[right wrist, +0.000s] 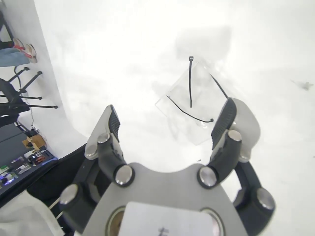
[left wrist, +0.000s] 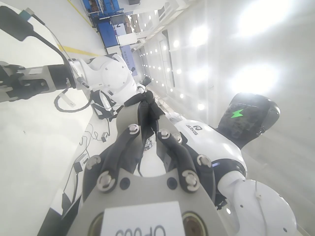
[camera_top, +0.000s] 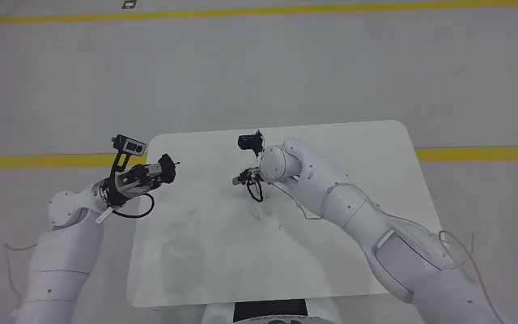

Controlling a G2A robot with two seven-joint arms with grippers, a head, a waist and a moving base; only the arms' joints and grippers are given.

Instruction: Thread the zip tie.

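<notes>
My right gripper [right wrist: 171, 105] hangs open over the white table [camera_top: 348, 243], nothing between its fingers. Just beyond it lies a clear plastic bag [right wrist: 196, 133] with three black zip ties: one straight [right wrist: 190, 82], one curved [right wrist: 189, 115], and one [right wrist: 219, 85] running up to a fingertip. In the top view this gripper [camera_top: 245, 178] is near the table's middle rear. My left gripper [camera_top: 167, 168] is held above the table's left edge, pointing toward the right arm. Its fingers [left wrist: 133, 128] are shut, and a thin black zip tie tail [left wrist: 139, 168] runs out from between them.
The table's front half is bare white surface. A small dark speck [right wrist: 305, 85] lies on the table on the near side of the bag. Black cables loop under both wrists [camera_top: 256, 191]. Yellow floor lines run behind the table.
</notes>
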